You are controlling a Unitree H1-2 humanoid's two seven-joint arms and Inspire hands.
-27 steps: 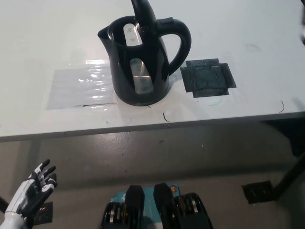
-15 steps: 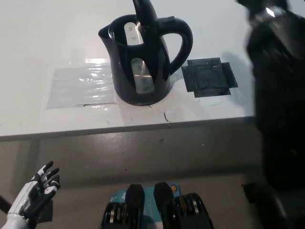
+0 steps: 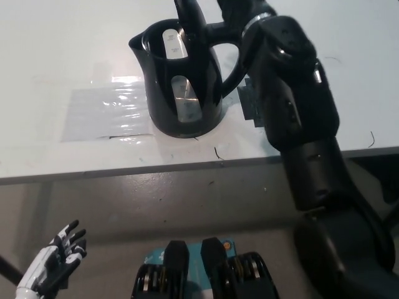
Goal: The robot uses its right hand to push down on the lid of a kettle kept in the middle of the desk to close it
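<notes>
your black right arm (image 3: 299, 118) reaches up from the bottom right, its hand (image 3: 240, 9) cut by the top edge. your white left hand (image 3: 53, 261) rests low left, fingers spread.

White desk (image 3: 56, 56) bears black kettle (image 3: 184, 81), clear film (image 3: 106, 115).

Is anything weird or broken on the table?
Nothing looks broken or spilled. The black kettle stands upright, but its lid sticks straight up, open. Patches of clear tape cover the white desk beside it.
</notes>
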